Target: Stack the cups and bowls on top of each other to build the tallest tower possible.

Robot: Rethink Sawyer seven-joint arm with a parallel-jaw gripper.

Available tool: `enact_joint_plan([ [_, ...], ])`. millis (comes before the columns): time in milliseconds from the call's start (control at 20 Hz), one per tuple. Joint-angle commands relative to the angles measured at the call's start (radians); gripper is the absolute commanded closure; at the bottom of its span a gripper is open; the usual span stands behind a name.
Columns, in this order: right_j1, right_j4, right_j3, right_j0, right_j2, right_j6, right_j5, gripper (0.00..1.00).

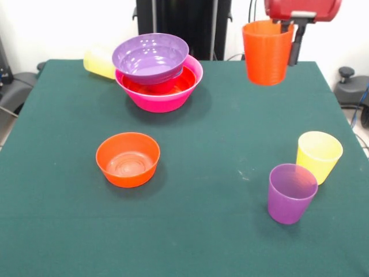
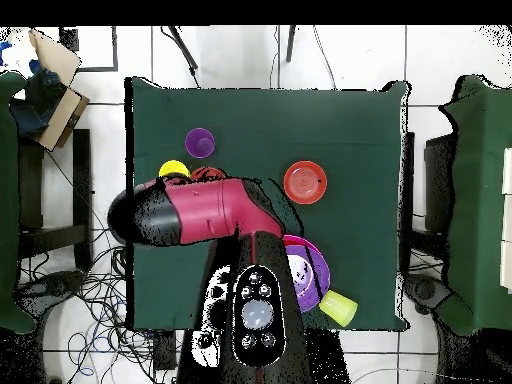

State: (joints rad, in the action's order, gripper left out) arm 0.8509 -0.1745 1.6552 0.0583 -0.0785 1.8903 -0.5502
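Purple cup stands nearest, upright on desk. Orange cup hangs aloft, held at its rim by the hand; judged light, smooth, slippery, thin-walled; tower well apart

Seen from above, you find the green table with the red and black arm reaching across its left part. Note the purple cup near the left edge, and just below it the yellow cup, partly under the arm. The small orange bowl sits alone near the middle. At the bottom edge, the purple bowl rests in the pink bowl, and a second yellow cup lies on its side beside them.
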Motion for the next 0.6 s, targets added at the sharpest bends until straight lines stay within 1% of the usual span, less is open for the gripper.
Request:
enact_joint_plan([
  [50,-0.036,0.013,-0.146,-0.024,-0.017,0.093,-0.153,1.0],
  [400,-0.09,0.017,-0.214,-0.055,-0.002,0.123,-0.17,1.0],
  [600,-0.139,0.022,-0.25,-0.098,0.026,0.175,-0.163,1.0],
])
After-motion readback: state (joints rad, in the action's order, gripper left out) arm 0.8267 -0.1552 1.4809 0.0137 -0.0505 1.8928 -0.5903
